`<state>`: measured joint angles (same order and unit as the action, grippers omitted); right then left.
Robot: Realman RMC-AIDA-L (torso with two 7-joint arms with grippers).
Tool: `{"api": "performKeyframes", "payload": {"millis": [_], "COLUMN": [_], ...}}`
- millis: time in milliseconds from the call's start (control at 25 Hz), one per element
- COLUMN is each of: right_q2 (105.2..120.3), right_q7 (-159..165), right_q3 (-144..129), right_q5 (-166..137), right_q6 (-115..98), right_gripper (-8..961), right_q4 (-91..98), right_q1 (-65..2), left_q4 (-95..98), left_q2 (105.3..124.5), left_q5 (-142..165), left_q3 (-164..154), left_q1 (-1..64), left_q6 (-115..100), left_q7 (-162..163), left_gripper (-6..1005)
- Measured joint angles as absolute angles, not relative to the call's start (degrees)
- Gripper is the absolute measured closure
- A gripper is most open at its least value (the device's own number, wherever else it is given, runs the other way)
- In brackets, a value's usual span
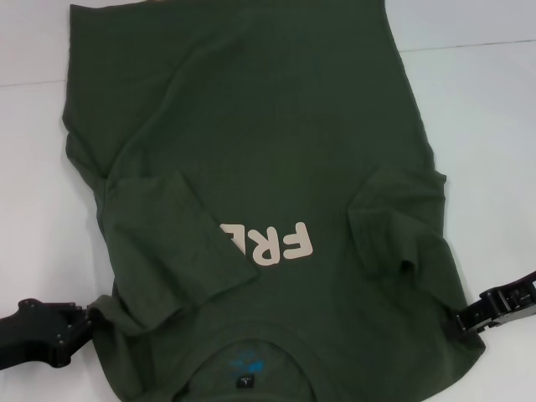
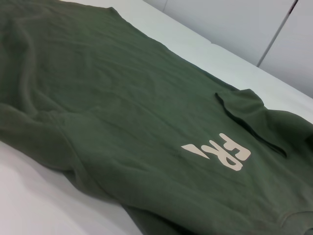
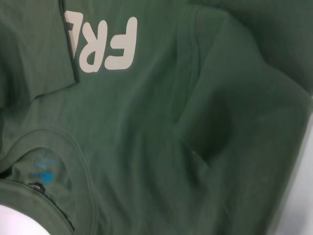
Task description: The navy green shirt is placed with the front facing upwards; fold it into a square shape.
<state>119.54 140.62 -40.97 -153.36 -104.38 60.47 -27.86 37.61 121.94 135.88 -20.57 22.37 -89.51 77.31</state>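
The navy green shirt (image 1: 251,151) lies spread on the white desk (image 1: 486,126), front side up, with its collar toward the robot and its hem at the far edge of the head view. It is a dark olive, short-sleeved garment with soft creases running across the body. Both sleeves are folded inward over the front: the sleeve on the robot's left (image 1: 163,243) lies across the chest and covers part of the pale block lettering (image 1: 270,241), so that only "FRE" shows, upside down from the head view; the sleeve on the robot's right (image 1: 394,222) is turned in and bunched into a rumpled fold. A small blue print (image 1: 244,365) shows inside the collar (image 3: 73,161). The left hand (image 1: 79,322) sits at the near left corner of the shirt, touching the cloth by the shoulder, and the cloth is puckered there; whether its fingers are closed on the fabric I cannot tell. The right hand (image 1: 469,322) meets the shirt's near right edge, and its finger state cannot be told either.
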Motion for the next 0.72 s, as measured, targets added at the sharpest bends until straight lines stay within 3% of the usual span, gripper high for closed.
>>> {"api": "performKeyframes", "payload": {"millis": [720], "right_q2": [119.38], "right_q7": [141.0], "right_q3": [-41.5], "right_q5": [-153.5], "right_q6": [-104.0], "right_gripper": [839], "right_q4": [60.8], "right_q1": [-27.6], "left_q4": [37.5], "left_q2": [121.90], "left_q5": [135.9], "left_q3": [-20.7], "left_q1": [22.4], "left_q6": [-88.8], "left_q7": [77.4], "left_gripper": [964]}}
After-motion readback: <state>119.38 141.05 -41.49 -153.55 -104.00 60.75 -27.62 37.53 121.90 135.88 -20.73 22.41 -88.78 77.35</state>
